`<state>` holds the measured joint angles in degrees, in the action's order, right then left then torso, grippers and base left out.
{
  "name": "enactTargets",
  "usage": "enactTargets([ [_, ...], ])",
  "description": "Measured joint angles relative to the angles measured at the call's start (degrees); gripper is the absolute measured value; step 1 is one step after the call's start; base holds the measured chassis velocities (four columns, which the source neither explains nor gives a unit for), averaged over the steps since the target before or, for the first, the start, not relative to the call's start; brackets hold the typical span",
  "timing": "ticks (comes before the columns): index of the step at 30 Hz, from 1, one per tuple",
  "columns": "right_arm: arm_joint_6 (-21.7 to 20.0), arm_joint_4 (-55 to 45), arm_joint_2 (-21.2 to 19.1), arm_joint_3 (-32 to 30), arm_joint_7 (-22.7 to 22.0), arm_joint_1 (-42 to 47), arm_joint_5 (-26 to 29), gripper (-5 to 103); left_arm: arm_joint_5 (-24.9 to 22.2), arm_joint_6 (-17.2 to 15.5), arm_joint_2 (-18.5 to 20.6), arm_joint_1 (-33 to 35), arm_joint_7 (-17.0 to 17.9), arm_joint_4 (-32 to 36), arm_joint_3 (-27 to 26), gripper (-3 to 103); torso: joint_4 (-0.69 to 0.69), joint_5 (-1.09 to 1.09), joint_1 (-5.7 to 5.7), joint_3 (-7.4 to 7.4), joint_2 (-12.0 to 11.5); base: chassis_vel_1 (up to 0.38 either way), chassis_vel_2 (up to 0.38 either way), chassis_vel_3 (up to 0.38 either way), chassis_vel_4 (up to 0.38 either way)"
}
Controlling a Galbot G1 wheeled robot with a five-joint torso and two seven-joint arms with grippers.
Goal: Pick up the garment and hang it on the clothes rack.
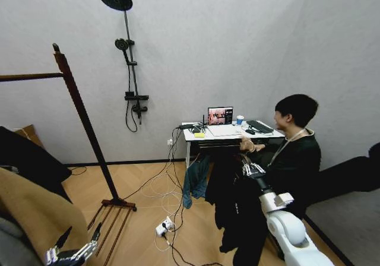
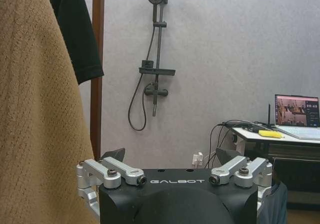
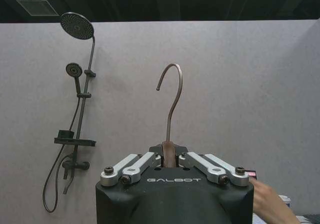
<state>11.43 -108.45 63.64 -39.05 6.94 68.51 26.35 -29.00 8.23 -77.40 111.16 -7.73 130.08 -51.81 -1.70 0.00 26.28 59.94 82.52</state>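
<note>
From the head camera, my right gripper [image 1: 252, 170] sits at about 4 o'clock, raised in front of the seated person, with the plain black soft-cloth garment [image 1: 234, 203] hanging limp below it down toward the wooden floor. In the right wrist camera the fingers [image 3: 131, 167] are pressed together on the brown neck of a hanger, its thin metal hook [image 3: 172, 101] standing upright above them. So I hold the hanger, not the cloth.

I judge the garment to be soft and floppy with some weight in it: it will sway and drag as I carry it, and could slide off a hanger shoulder if tilted. The stiff hanger neck is the right place to hold, keeping the hook free for the rod.

The tall dark red-brown wooden clothes rack [image 1: 83, 120] stands at 9 o'clock, well apart from the garment.

My left gripper [image 1: 71, 255] is parked low at 7 o'clock beside a tan fleecy cloth [image 2: 35, 109]; its fingers [image 2: 122, 171] look spread with nothing between them, though the tips are partly hidden.

The 1 word I can read is "GALBOT", printed white on each gripper body. The laptop screen on the white desk [image 1: 228, 132] is too small to read.
</note>
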Motion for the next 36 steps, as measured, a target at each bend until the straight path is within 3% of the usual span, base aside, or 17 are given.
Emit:
enactTargets([
  [20,0.1,-1.1,0.4,-0.7,-1.5,1.2,1.7,10,0.0,0.0,0.0,0.0,0.0,0.0,0.0,100,0.01,0.00,0.00,0.00,0.0,0.036,0.035,0.036,0.036],
  [36,-0.3,-2.4,-1.7,-2.3,-2.9,1.8,2.5,10,0.0,0.0,0.0,0.0,0.0,0.0,0.0,100,0.01,0.00,0.00,0.00,0.0,0.122,0.124,0.130,0.111],
])
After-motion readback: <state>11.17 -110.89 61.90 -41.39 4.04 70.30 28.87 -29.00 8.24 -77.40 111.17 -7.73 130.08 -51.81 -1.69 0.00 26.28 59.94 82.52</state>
